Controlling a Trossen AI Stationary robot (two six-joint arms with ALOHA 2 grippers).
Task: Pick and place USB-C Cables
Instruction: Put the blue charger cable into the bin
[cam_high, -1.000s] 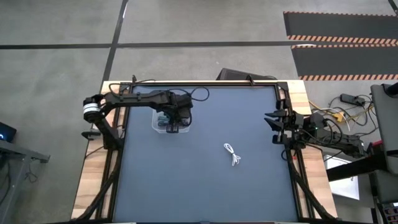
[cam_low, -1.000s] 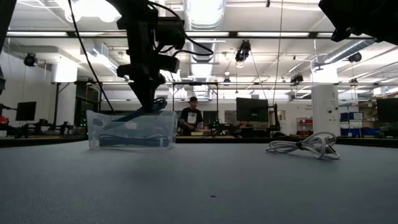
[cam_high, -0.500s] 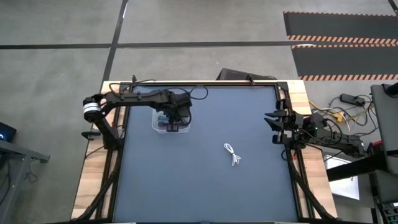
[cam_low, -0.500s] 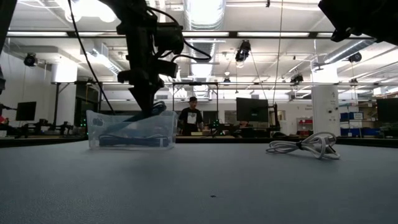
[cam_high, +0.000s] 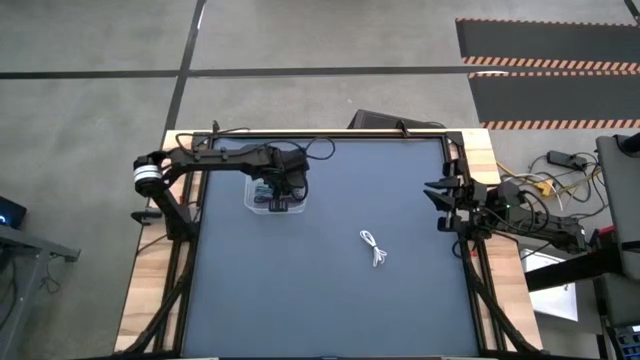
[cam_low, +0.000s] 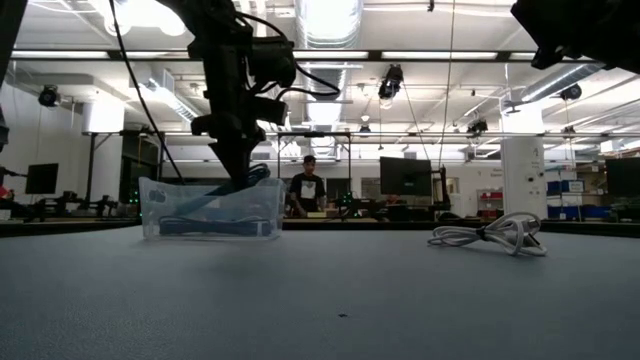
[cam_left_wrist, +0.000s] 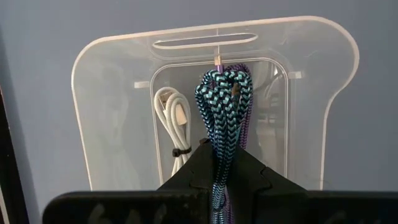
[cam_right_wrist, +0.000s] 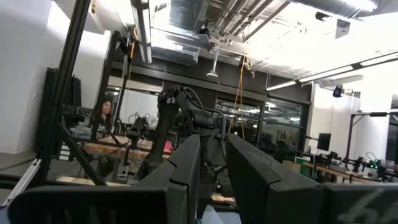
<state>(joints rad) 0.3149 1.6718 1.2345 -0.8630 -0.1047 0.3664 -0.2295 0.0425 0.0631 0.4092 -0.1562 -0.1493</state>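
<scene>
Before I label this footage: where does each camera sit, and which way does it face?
High: overhead, straight down; both arms, clear box, white cable.
Low: table height, level across; left arm dipping into the box.
Left wrist: down into the box; left tool shut on teal cable.
Right wrist: toward the room; right tool open.
High and low share box and white cable.

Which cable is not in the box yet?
The white cable lying alone on the table. The teal cable is pinched in the left gripper over the clear box, and the other white cable lies inside it.

overhead view straight down, low view table-level, both sharing the clear box (cam_high: 273, 196)
</scene>
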